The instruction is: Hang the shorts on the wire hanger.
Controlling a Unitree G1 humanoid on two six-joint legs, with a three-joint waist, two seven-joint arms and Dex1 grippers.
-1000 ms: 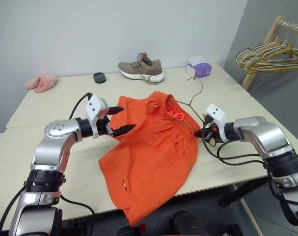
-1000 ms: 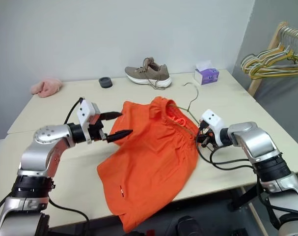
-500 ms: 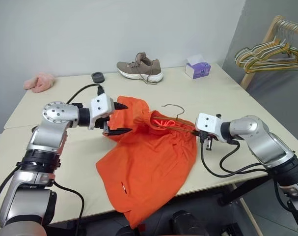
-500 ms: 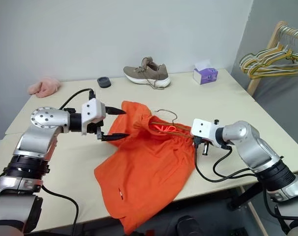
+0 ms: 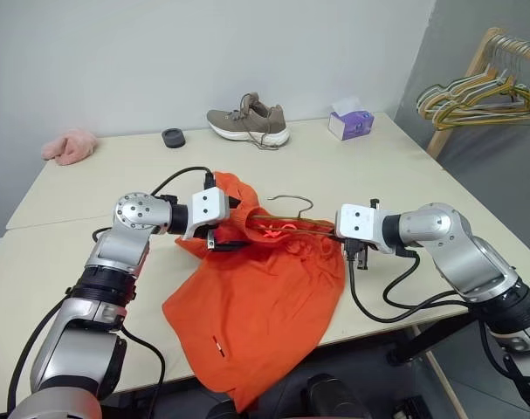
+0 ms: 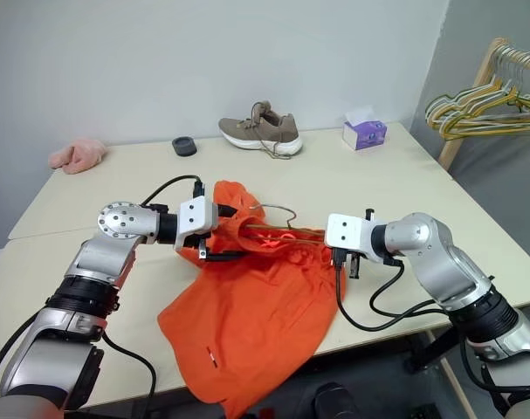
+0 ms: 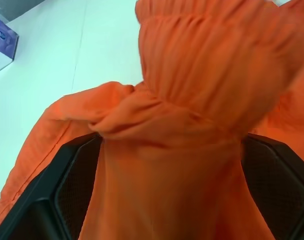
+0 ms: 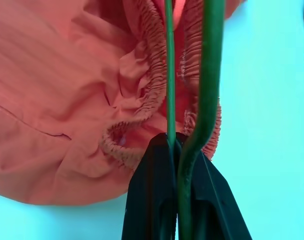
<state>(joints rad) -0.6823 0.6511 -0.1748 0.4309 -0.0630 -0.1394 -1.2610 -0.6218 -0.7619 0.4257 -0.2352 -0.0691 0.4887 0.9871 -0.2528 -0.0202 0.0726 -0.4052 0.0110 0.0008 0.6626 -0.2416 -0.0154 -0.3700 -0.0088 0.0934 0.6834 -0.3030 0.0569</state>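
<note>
Beige table (image 5: 404, 166) held shorts (image 5: 256, 305), hem draped over the front edge. Right gripper (image 8: 174, 150) pinched wire hanger (image 5: 291, 202) at the waistband; left gripper (image 5: 225, 229) was spread wide around bunched fabric.

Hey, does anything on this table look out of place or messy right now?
The shorts are bunched up on the wire hanger and spill over the table edge. A lone shoe sits at the far side, with no mate.
</note>
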